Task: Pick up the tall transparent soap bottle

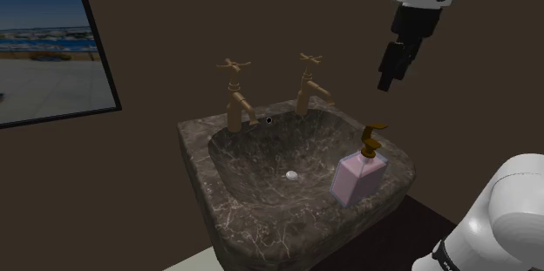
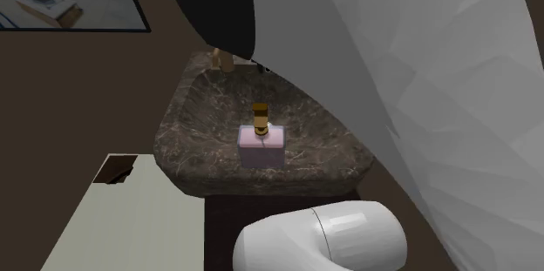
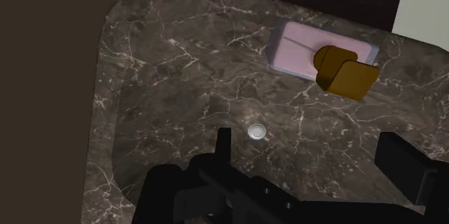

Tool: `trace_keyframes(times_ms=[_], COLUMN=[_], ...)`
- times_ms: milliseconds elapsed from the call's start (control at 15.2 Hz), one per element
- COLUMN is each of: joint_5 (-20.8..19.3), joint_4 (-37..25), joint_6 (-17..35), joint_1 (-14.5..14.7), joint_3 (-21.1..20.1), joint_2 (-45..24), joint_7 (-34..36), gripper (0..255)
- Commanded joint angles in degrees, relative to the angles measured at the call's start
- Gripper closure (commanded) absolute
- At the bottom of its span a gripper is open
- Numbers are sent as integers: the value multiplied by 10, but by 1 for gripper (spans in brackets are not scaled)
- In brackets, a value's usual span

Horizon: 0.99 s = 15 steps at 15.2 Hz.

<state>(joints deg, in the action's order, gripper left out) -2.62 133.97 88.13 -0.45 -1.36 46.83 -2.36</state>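
- At the shoulder view's far left we see a dark-framed picture (image 1: 44,43) of a blue sky and pale ground, hanging on the brown wall.
- Next come two brass-coloured cross-handled taps (image 1: 235,95), standing side by side on the back rim of a dark, white-veined marble basin (image 1: 261,226). A small round pale drain (image 1: 292,174) sits in the bottom of the bowl.
- To the right of the drain stands the pale pink, see-through soap bottle (image 1: 357,176). We make out a flat-sided, boxy body, narrow across its thickness, topped by a short neck and a brass-coloured pump head with a bent spout.
- The soap bottle is upright on the basin's rim at the corner nearest the arm. In the second exterior view it (image 2: 261,145) stands mid-way along the near rim.
- Above it and to the right hangs the all-black two-finger gripper (image 1: 384,84), pointing down and well clear of the pump.
- In the wrist view we see its fingers (image 3: 224,143) spread wide apart with nothing between them but basin, the soap bottle (image 3: 302,46) lying beyond the drain.
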Motion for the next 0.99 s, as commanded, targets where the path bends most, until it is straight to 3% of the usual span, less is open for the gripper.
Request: trace_keyframes(times_ms=[0,462,924], joint_5=[0,63,66], joint_4=[0,44,92], joint_6=[0,-17,29], joint_1=[0,18,19], joint_3=[0,-32,-35], joint_2=[0,-74,-75], joint_7=[0,52,52], gripper=[0,0,0])
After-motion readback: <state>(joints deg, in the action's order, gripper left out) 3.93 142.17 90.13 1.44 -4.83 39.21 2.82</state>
